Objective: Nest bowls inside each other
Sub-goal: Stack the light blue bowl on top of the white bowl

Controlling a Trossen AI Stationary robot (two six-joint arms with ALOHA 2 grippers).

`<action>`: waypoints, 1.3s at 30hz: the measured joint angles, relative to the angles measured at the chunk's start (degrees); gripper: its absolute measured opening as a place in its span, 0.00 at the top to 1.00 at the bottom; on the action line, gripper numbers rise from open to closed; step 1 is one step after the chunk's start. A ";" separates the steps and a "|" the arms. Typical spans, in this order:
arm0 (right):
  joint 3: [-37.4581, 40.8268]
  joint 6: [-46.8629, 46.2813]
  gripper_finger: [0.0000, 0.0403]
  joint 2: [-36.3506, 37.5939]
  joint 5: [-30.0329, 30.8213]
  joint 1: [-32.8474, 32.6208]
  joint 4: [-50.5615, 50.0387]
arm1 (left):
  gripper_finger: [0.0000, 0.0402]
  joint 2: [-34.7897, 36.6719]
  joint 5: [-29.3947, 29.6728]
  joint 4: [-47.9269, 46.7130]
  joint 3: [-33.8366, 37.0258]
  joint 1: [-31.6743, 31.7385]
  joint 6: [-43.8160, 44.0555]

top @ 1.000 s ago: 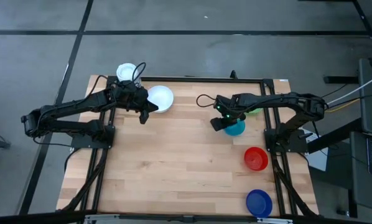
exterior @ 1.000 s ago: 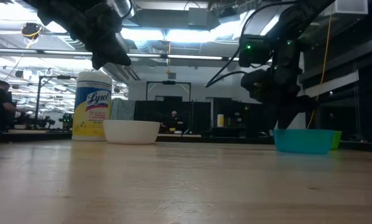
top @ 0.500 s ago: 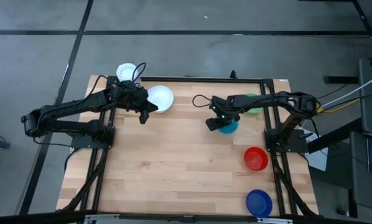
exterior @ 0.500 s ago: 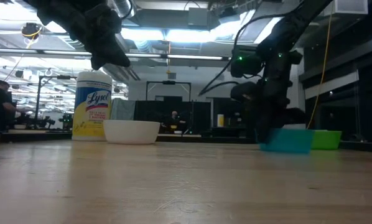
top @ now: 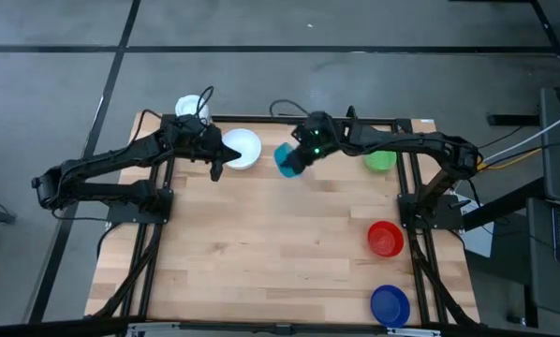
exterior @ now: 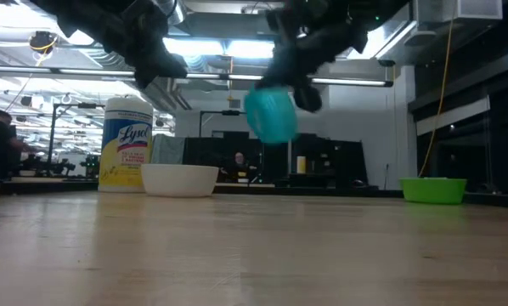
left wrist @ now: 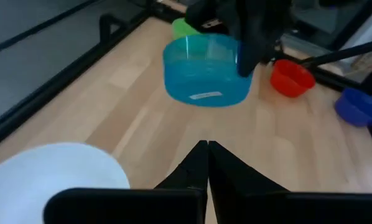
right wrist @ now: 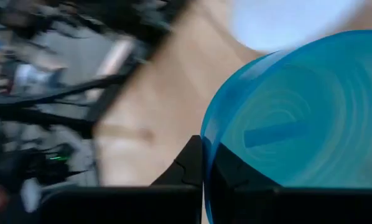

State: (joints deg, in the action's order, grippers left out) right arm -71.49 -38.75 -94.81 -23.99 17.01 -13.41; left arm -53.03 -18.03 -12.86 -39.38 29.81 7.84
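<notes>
I have the right tool (top: 294, 161) clamped on the rim of the small round light blue plastic bowl (top: 286, 160), one finger inside and one outside. The bowl hangs tilted on its side in the air, clear of the wooden table (top: 261, 253), and it holds nothing.

Just beyond it, on the side away from my right arm, sits the small round white plastic bowl (top: 240, 149), upright on the table near the far edge and empty as far as I can see. My left tool (top: 216, 173) hovers above the table right beside that white bowl, fingers pinched together with nothing between them; in the left wrist view the light blue bowl hangs straight ahead of it.

Behind the right tool, back along its arm, the small round green plastic bowl (top: 380, 160) stands upright and alone. Further towards the near edge on that same side are the small round red plastic bowl (top: 385, 238) and the small round dark blue plastic bowl (top: 390, 305), well apart, each empty. No bowl sits inside another.

The white-lidded jar with a yellow label (exterior: 125, 144) stands past the white bowl, at the table's far corner.
</notes>
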 joint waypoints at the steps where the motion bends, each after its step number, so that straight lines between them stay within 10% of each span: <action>1: -1.02 0.03 0.99 -0.20 -1.93 0.03 0.87 | 0.99 0.02 -1.36 0.25 0.00 0.90 -0.56; 14: -3.52 -7.41 1.00 -0.97 -33.62 -4.40 31.88 | 1.00 -0.76 -31.05 7.89 0.02 15.05 -1.65; 24: -5.63 -13.82 1.00 -6.16 -37.89 -4.85 46.76 | 1.00 -9.57 -55.92 43.72 0.02 16.67 23.79; 39: -18.20 -13.77 1.00 -9.74 -39.39 -5.39 46.57 | 1.00 -14.91 -52.62 55.74 -3.11 7.81 30.81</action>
State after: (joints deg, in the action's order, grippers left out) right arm -89.69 -52.52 -104.55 -63.38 11.61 33.16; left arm -67.94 -70.65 42.88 -42.48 37.62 38.65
